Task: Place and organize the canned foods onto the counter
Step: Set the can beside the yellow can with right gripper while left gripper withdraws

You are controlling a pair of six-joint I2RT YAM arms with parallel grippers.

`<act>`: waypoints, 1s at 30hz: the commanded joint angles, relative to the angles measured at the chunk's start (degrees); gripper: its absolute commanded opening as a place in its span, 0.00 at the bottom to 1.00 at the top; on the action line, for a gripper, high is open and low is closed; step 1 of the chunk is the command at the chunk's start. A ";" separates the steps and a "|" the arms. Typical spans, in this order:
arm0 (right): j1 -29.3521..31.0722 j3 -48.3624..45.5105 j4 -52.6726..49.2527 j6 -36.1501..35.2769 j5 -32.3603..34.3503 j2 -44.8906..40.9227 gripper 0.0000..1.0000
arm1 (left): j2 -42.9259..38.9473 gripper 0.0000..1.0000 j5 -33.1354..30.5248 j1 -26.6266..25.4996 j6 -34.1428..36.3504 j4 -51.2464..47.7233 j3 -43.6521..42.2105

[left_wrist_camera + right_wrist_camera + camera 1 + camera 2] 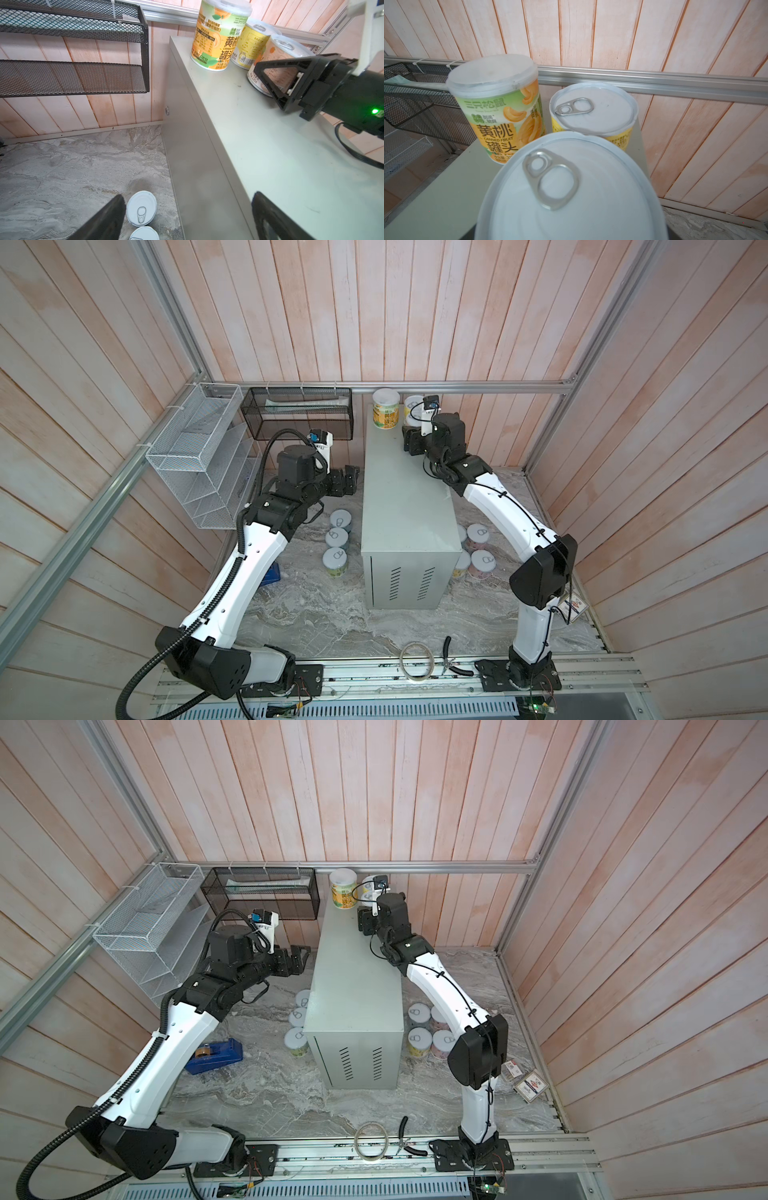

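Note:
The counter (pixel 403 497) (pixel 353 977) is the grey cabinet at the centre. At its far end stand a tall yellow-green can (pixel 385 408) (pixel 500 108) and a short yellow can (pixel 593 112) (pixel 251 41). Just in front of them, my right gripper (pixel 415 435) (pixel 365 919) is shut on a pale orange can (pixel 276 52) (pixel 571 197) resting on the counter top. My left gripper (pixel 351 481) (pixel 189 195) hangs open and empty beside the counter's left wall. Below it three cans (pixel 336 538) (pixel 141 207) stand on the marble. Several more cans (pixel 478 536) (pixel 419 1040) stand right of the counter.
A black mesh shelf (pixel 299 412) and a white wire rack (pixel 199 456) hang on the left walls. A blue tape dispenser (pixel 214 1054) lies under the left arm. A tape ring (pixel 415 659) and pliers (pixel 451 659) lie at the front edge, cards (pixel 530 1085) at the right.

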 commanded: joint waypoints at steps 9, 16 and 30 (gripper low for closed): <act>-0.48 -1.27 -0.73 1.12 0.51 2.57 0.76 | 1.25 0.97 1.10 0.28 -0.59 2.06 -1.75; -0.46 1.40 -5.55 0.61 -2.72 0.90 0.94 | 1.26 0.97 0.25 0.45 -0.96 2.41 -1.78; 1.60 -12.28 -7.97 2.41 -4.35 -18.40 0.98 | -3.17 1.00 -5.57 0.41 -2.56 3.46 -7.51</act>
